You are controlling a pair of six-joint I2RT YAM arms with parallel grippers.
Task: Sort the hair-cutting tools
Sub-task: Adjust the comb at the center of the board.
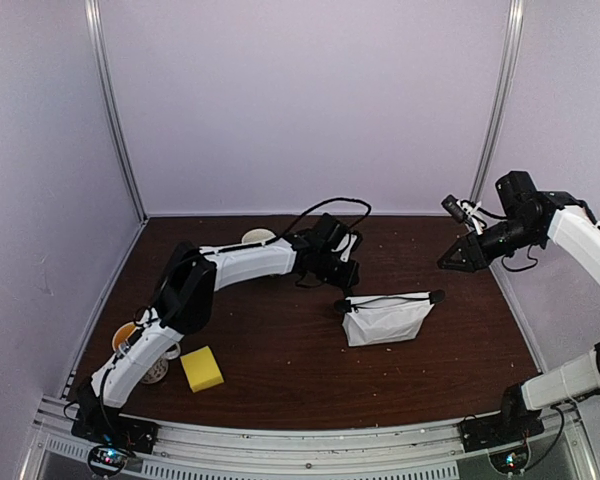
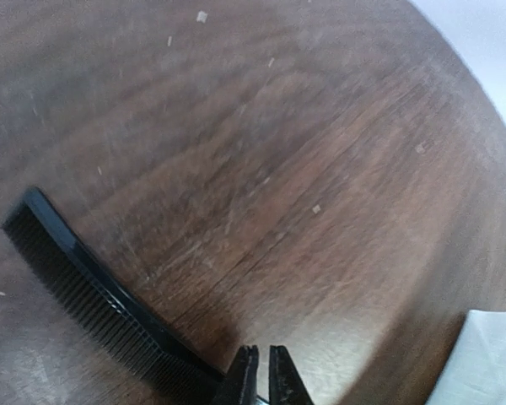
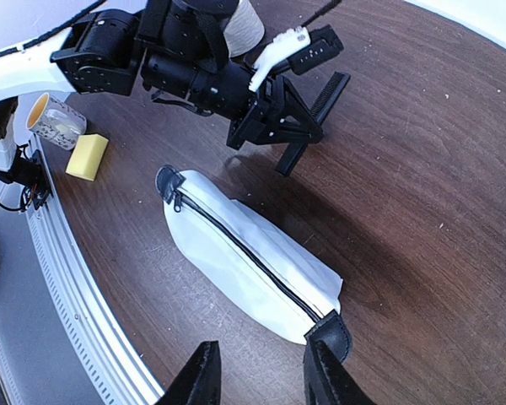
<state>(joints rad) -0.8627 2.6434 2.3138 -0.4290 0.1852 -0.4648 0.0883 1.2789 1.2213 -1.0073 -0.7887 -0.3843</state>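
My left gripper (image 1: 342,278) is shut on one end of a slim black comb (image 2: 76,278), which sticks out to the left of its fingertips (image 2: 243,371). The comb also shows in the right wrist view (image 3: 329,93), held just above the wood table beyond the pouch. The white zip pouch (image 1: 385,318) lies mid-table, zip closed, and also shows in the right wrist view (image 3: 244,253). My right gripper (image 3: 261,371) is open and empty, raised above the pouch's right end; in the top view it (image 1: 462,255) hangs at the right. The scissors, the clipper and the second comb are out of view.
A yellow sponge block (image 1: 202,368) lies front left. A patterned white cup (image 3: 55,121), orange on the inside, stands by the left arm's base. A white cup (image 1: 258,237) stands at the back behind the left arm. The metal rail (image 1: 310,440) runs along the near edge.
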